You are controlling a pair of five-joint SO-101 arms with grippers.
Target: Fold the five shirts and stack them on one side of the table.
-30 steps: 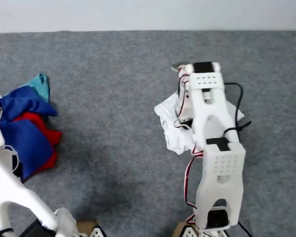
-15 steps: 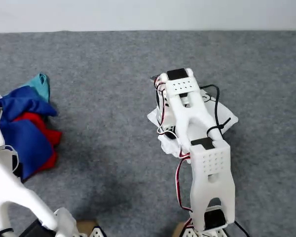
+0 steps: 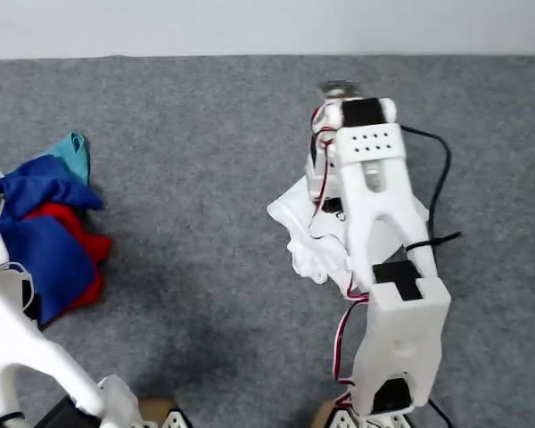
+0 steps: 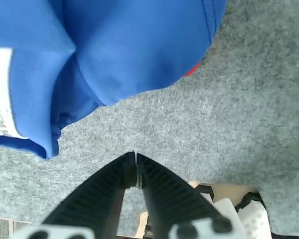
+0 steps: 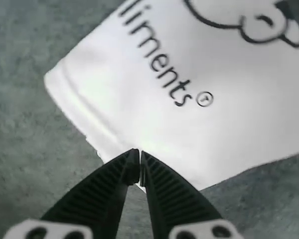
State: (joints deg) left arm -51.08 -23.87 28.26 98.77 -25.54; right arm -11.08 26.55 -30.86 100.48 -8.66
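The right arm [image 3: 374, 201] stretches over a crumpled white shirt [image 3: 308, 236] lying near the middle of the grey table [image 3: 187, 134]. The right gripper [image 5: 138, 162] hangs at the shirt's edge, fingers pressed together, no cloth visible between them. At the table's left side a blue shirt [image 3: 36, 245], a red shirt [image 3: 82, 245] and a teal shirt [image 3: 74, 152] lie heaped, unfolded. The left gripper [image 4: 135, 169], fingers likewise clenched on nothing, hovers over bare table just beside the blue shirt.

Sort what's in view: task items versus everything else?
Job: white shirt, blue shirts, red shirt, teal shirt, right claw, left claw.
Not the job: gray table cover, wall behind.
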